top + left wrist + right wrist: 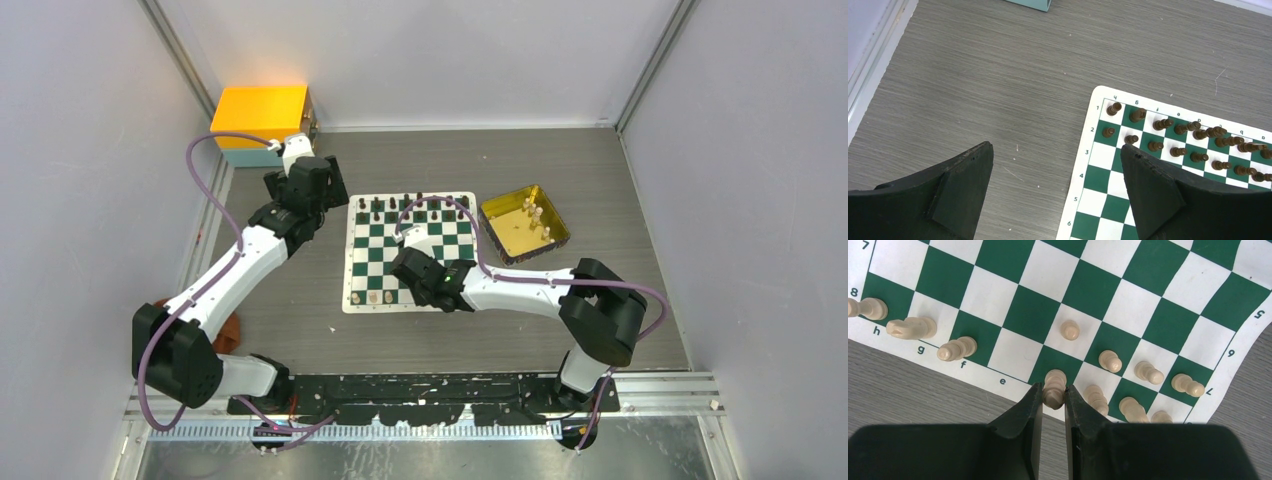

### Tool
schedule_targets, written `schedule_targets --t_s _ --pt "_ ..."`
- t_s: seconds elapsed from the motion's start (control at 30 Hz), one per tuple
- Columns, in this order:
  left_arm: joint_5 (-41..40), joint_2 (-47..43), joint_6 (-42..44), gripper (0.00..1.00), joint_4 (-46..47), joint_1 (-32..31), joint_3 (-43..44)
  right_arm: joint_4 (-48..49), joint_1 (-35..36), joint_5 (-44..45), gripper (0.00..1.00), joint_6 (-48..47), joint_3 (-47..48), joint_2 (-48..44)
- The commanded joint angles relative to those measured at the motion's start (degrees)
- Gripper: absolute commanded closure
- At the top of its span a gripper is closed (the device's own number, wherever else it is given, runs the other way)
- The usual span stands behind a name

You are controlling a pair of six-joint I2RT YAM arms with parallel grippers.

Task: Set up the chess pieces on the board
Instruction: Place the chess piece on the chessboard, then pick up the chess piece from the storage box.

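Green-and-white board (372,262) mid-table, dark pieces (420,203) along its far edge, gold tray (510,235) just right, right claw (403,268) over board

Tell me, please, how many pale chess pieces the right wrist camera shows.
11 pale pieces: three on the edge row at h, g, f; one held in the right gripper; one alone ahead; six clustered to its right. The gripper may hide others.

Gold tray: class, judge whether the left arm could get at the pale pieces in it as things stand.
Probably not easily. The left gripper hovers open off the far-left corner of the board; the tray lies beyond its right edge, with the dark pieces and right arm between.
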Motion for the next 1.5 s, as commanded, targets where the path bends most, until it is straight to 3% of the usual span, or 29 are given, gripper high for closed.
schedule_targets --t_s 0.0,0.23,0.8,1.0,1.17,1.47 --pt "-0.3 -0.2 0.1 0.02 1.1 0.2 0.8 1.6 -0.2 -0.2 0.79 0.2 0.4 0.3" --pt "-0.2 -0.3 -0.2 0.02 1.1 0.3 0.6 1.2 -0.2 -0.3 0.65 -0.2 0.7 -0.1" --pt "-0.2 0.0 -0.2 0.02 1.4 0.3 1.1 -3.7 -0.2 1.6 0.61 -3.2 6.8 -5.0" --pt "-0.2 0.2 -0.3 0.02 1.4 0.3 1.4 -8.4 -1.0 7.3 0.60 -4.7 12.9 -8.5" --pt "0.0 0.2 -0.4 0.02 1.3 0.3 1.6 -12.3 -6.9 9.4 0.60 -3.9 16.7 -9.8" --pt "0.5 -0.2 -0.8 0.02 1.2 0.3 1.4 -15.0 -24.5 13.3 0.60 -0.3 18.5 -7.9"
